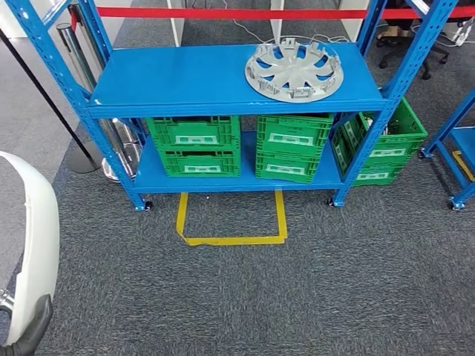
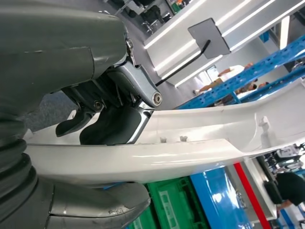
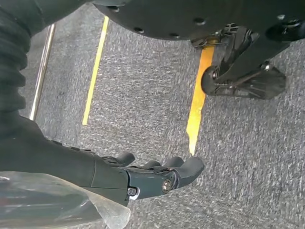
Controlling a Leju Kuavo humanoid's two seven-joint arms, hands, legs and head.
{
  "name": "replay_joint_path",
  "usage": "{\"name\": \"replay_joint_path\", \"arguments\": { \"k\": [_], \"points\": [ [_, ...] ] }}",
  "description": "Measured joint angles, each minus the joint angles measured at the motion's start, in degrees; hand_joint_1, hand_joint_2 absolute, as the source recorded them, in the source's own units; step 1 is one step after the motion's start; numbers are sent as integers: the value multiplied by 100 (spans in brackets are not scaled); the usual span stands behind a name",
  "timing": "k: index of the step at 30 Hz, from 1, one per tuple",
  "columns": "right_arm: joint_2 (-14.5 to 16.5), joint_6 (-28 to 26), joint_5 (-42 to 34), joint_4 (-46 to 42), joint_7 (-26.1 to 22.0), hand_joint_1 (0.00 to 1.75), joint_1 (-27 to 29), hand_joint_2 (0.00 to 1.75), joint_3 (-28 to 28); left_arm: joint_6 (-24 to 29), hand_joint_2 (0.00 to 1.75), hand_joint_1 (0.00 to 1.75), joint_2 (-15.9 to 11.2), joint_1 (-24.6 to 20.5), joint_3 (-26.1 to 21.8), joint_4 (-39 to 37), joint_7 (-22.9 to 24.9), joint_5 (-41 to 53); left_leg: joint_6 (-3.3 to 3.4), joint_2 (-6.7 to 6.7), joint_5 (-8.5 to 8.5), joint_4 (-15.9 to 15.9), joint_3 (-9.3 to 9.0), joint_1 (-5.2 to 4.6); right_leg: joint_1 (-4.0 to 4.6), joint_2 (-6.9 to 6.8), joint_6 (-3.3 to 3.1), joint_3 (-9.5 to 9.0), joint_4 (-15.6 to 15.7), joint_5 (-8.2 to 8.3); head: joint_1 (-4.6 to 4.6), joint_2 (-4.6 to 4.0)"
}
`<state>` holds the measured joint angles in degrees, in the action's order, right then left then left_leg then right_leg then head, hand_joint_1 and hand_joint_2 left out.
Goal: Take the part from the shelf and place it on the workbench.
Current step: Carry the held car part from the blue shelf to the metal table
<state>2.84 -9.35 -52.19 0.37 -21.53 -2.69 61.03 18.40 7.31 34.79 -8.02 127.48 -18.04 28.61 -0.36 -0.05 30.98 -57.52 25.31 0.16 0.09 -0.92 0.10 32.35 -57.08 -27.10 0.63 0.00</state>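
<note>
A long white curved panel, the part (image 1: 30, 245), rises along the left edge of the head view. My left hand (image 1: 28, 335) holds its lower end. In the left wrist view the part (image 2: 201, 143) runs away from my left hand (image 2: 104, 126), with the dark fingers lying on one face and the thick thumb (image 2: 104, 205) under the other. My right hand (image 3: 151, 176) hangs over the grey carpet with its fingers stretched out and apart, holding nothing.
A blue shelf (image 1: 185, 78) stands ahead with a silver hubcap (image 1: 294, 69) on its top board and green crates (image 1: 193, 144) below. A yellow tape outline (image 1: 232, 239) marks the carpet in front. A steel barrier post (image 1: 84, 159) stands left, another blue rack (image 1: 462, 141) right.
</note>
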Motion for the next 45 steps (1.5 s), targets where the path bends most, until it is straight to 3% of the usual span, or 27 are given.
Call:
{"name": "replay_joint_path", "arguments": {
  "k": [2, 4, 6, 8, 9, 10, 11, 13, 15, 16, 18, 20, 23, 24, 25, 26, 28, 30, 33, 35, 38, 39, 40, 41, 43, 45],
  "points": [
    [0, 0, -1, 1, 1, 0, -7, 175, 11, -4, 175, 175, 38, -7, -39, 18, -15, 0, 62, -5, 32, 193, -17, -24, -4, 2, 73, 79, -12, 101, 6, 0],
    [-1, -1, -1, 3, 3, 0, -6, 175, 21, -8, 175, 175, 68, -9, -52, 26, -22, 0, 151, 23, -64, 220, 89, -17, -19, 24, 144, 160, -88, 15, 9, 0],
    [-2, -2, -2, 4, 4, 0, -6, 175, 34, -16, 175, 175, 96, -12, -55, 32, -26, 0, 232, 54, -179, 242, 210, -5, -29, 59, 193, 316, -503, -450, 22, 0],
    [-2, -2, -5, 4, 5, 0, -7, 175, 44, -32, 175, 175, 120, -13, -60, 34, -34, 0, 260, 68, -293, 238, 362, -18, -32, 70, 223, 488, -1211, -941, 33, 0],
    [-2, -2, -9, 4, 4, 0, -7, 175, 46, -39, 175, 175, 130, -15, -64, 34, -43, -1, 259, 73, -357, 234, 446, -25, -32, 71, 233, 510, -1489, -1007, 32, 0],
    [-2, -2, -14, 4, 3, 0, -7, 175, 49, -46, 175, 175, 137, -17, -69, 34, -51, -4, 253, 77, -420, 225, 533, -29, -32, 71, 239, 463, -1617, -934, 31, 0],
    [-3, -4, -17, 4, 2, 0, -7, 175, 52, -53, 175, 175, 142, -19, -73, 34, -58, -9, 241, 79, -479, 210, 618, -30, -33, 71, 243, 328, -1559, -760, 32, 0],
    [-7, -16, -20, 4, -8, 0, -14, 175, 62, -65, 175, 175, 146, -30, -83, 34, -64, -21, 201, 79, -573, 154, 768, -35, -44, 70, 244, -206, -923, -456, 33, 0],
    [-11, -30, -21, 4, -20, 0, -30, 175, 81, -76, 175, 175, 150, -46, -90, 36, -72, -31, 150, 80, -645, 64, 878, -56, -52, 84, 209, -767, -94, -506, 37, 0],
    [-11, -34, -21, 4, -27, 0, -36, 175, 89, -80, 175, 175, 152, -54, -92, 36, -79, -35, 125, 81, -686, 31, 919, -66, -49, 94, 180, -897, 146, -582, 39, 0],
    [-8, -39, -30, 3, -34, 0, -29, 175, 99, -91, 175, 175, 153, -67, -93, 37, -99, -48, 76, 76, -754, -2, 976, -67, -52, 97, 95, -865, 258, -616, 42, 0],
    [-3, -62, -46, 3, -33, 0, -18, 175, 103, -102, 175, 175, 154, -71, -97, 37, -118, -75, 10, 57, -562, -174, 1050, -54, -66, 76, 6, -798, 254, -553, 28, 0],
    [-5, -125, -125, 4, -62, 0, -15, 175, 107, -123, 175, 175, 156, -76, -104, 35, -137, -120, -78, 45, 154, -1154, 1293, -19, -50, 39, -81, -693, 241, -460, 1, 0],
    [-6, -130, -178, 4, -99, 0, -16, 175, 106, -132, 175, 175, 157, -76, -111, 34, -147, -133, -86, 45, 278, -1450, 1338, -12, -37, 32, -91, -653, 228, -435, -1, 0],
    [-7, -115, -249, 4, -157, 0, -17, 175, 102, -141, 175, 175, 158, -75, -122, 34, -160, -144, -80, 44, 285, -1567, 1304, -10, -23, 29, -96, -614, 211, -414, -2, 0],
    [-7, -82, -333, 4, -233, 0, -20, 175, 94, -152, 175, 175, 159, -72, -136, 34, -175, -154, -58, 42, 188, -1455, 1172, -12, -8, 28, -98, -588, 193, -398, -2, 0],
    [-6, 30, -533, 4, -454, 0, -35, 175, 60, -189, 175, 175, 167, -65, -169, 37, -226, -165, 49, 31, -108, -734, 708, -39, 19, 33, -93, -555, 165, -375, 1, 0],
    [-9, 157, -725, 3, -721, 0, -81, 175, 10, -244, 175, 175, 187, -52, -194, 45, -293, -170, 160, 26, -261, -117, 381, -77, 31, 41, -55, -520, 138, -338, 7, 0],
    [-38, 294, -918, 3, -988, 0, -188, 175, -33, -308, 175, 175, 226, -41, -222, 61, -360, -165, 225, 35, -295, 105, 340, -105, 12, 41, 35, -447, 125, -291, 7, 0],
    [-79, 366, -1015, 4, -1099, 0, -264, 175, -35, -332, 175, 175, 247, -50, -232, 68, -376, -153, 262, 50, -327, 246, 316, -70, 16, 56, 87, -325, -27, -422, 22, 0],
    [-121, 436, -1132, 4, -1212, 0, -347, 175, -33, -337, 175, 175, 278, -54, -234, 72, -387, -138, 284, 70, -353, 290, 353, -42, -22, 81, 177, 168, -1023, -901, 43, 0],
    [-130, 448, -1159, 4, -1234, 0, -354, 175, -32, -337, 175, 175, 283, -54, -234, 72, -388, -134, 282, 71, -353, 272, 371, -41, -43, 81, 205, 324, -1354, -991, 42, 0],
    [-139, 456, -1180, 3, -1250, 0, -356, 175, -31, -337, 175, 175, 287, -54, -234, 72, -388, -133, 279, 70, -350, 251, 382, -37, -64, 81, 231, 396, -1503, -973, 41, 0],
    [-152, 460, -1194, 3, -1262, 0, -357, 175, -30, -337, 175, 175, 289, -53, -235, 72, -388, -131, 269, 67, -343, 227, 388, -29, -84, 80, 255, 365, -1429, -848, 42, 0],
    [-178, 464, -1212, 3, -1276, 0, -367, 175, -29, -337, 175, 175, 292, -52, -236, 72, -388, -131, 217, 61, -310, 159, 397, -6, -123, 79, 307, 51, -759, -447, 42, 0],
    [-187, 472, -1215, 3, -1282, 0, -391, 175, -29, -337, 175, 175, 292, -52, -238, 73, -391, -131, 143, 55, -270, 55, 446, -15, -133, 88, 312, -212, -196, -282, 56, 0]
  ]
}}
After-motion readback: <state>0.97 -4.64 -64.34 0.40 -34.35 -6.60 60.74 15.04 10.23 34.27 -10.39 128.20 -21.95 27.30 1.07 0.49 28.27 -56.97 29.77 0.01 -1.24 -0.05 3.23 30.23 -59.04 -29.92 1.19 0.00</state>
